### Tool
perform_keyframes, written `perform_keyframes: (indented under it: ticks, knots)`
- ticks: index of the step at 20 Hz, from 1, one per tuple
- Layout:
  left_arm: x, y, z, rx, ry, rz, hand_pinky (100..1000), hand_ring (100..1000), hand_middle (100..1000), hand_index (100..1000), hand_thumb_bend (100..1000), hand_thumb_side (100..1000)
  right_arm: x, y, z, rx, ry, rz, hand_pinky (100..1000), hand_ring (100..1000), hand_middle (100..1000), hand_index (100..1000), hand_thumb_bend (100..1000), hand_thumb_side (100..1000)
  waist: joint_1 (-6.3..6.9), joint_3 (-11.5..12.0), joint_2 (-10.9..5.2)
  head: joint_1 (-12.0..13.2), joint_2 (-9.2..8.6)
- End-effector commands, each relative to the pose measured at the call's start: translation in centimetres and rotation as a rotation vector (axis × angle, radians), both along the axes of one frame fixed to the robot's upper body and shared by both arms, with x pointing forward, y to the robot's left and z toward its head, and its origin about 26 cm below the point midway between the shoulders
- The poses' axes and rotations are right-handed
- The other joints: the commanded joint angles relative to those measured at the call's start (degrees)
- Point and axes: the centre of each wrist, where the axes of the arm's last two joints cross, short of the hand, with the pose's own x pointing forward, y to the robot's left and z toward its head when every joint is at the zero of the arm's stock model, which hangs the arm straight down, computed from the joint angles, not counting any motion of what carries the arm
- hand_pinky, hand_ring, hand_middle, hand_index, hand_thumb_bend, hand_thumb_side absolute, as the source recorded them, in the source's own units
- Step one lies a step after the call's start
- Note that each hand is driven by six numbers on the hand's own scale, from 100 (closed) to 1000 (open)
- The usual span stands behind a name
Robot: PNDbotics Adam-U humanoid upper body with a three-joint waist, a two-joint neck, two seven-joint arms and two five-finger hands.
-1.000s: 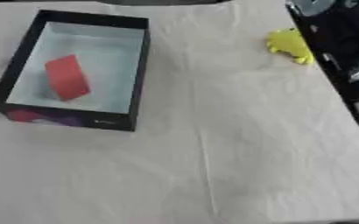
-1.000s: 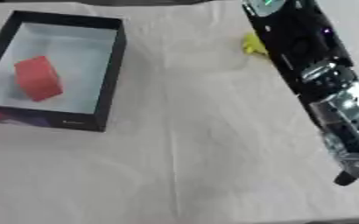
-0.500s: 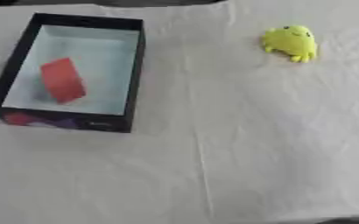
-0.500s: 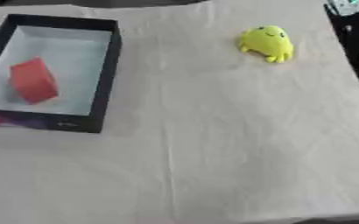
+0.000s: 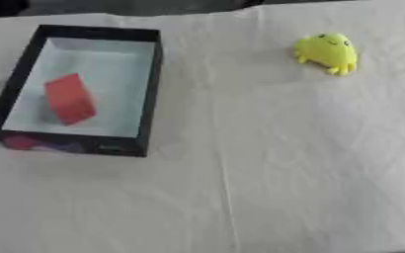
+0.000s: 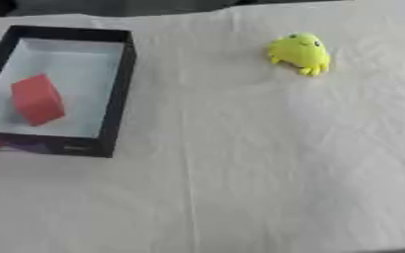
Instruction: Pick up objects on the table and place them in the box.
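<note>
A black-walled box point(image 5: 150, 89) with a pale floor stands at the left of the table. Inside it lies a red block point(image 5: 69, 98), tilted on one edge. A small yellow toy animal point(image 5: 326, 52) with short legs rests on the cloth at the far right, well away from the box. Only a sliver of my right hand shows, at the top right edge of the right eye's view.
A cream cloth point(image 5: 266, 163) with soft creases covers the whole table. Its far edge runs along the top of the view, with dark floor beyond.
My right arm, which crossed the right side of the view a second ago, has drawn almost out of sight. The yellow toy and the box stay in place.
</note>
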Motion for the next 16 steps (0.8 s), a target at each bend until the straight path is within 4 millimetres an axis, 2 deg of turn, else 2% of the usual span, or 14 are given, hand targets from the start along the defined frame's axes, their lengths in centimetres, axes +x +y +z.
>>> perform_keyframes:
  ticks: [1, 4, 10, 16]
  knots:
    - [-0.2, 0.7, 2.1, 0.058, -0.018, 0.013, 801, 736, 787, 849, 546, 662, -1.9, -0.9, 2.7, -0.082, -0.033, -0.003, 961, 918, 880, 924, 531, 388, -0.11, 0.0, -0.91, 0.3, -2.05]
    - [-0.3, 0.8, 2.1, 0.057, -0.016, 0.015, 801, 736, 787, 849, 544, 663, -2.5, -0.5, 2.9, -0.123, -0.021, 0.021, 959, 918, 879, 924, 532, 395, -0.26, 0.0, -1.07, 1.2, -2.94]
    - [-0.3, 0.8, 2.0, 0.057, -0.010, 0.016, 801, 736, 787, 850, 542, 666, -2.7, 0.4, 2.5, -0.171, 0.017, 0.046, 955, 920, 878, 925, 533, 411, -0.27, -0.2, -1.58, 5.2, -2.81]
    - [-0.3, 0.8, 2.0, 0.059, -0.010, 0.016, 801, 735, 787, 851, 541, 665, -2.6, -0.2, 1.5, -0.187, 0.057, 0.012, 953, 922, 878, 926, 541, 422, -0.33, -0.1, -1.78, 6.0, -2.50]
